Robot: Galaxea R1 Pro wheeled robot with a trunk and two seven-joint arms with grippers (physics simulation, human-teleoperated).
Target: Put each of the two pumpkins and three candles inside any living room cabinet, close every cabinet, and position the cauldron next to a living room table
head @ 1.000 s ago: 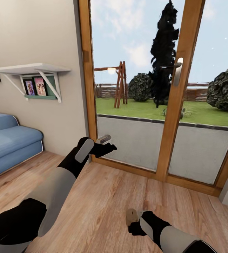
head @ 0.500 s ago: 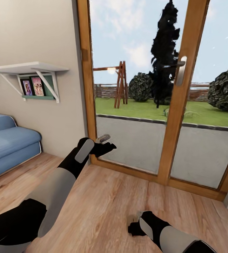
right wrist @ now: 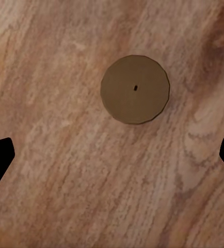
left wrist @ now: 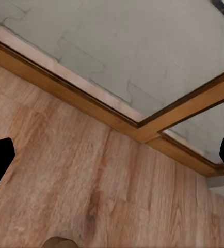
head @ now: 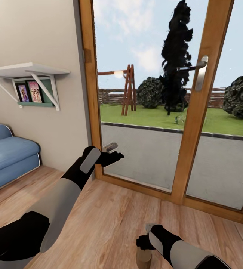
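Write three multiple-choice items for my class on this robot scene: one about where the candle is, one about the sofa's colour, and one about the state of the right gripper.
1. Where is the brown candle?
A. on the wall shelf
B. on the wooden floor under the right gripper
C. on the sofa

2. What colour is the sofa?
A. blue
B. red
C. grey

3. How is the right gripper?
A. shut on the candle
B. shut and empty
C. open, fingers wide apart

Answers: 1 B, the right wrist view looks straight down on it standing on the floorboards. 2 A, it shows blue in the head view. 3 C, the fingertips sit at opposite edges of the wrist view, clear of the candle.
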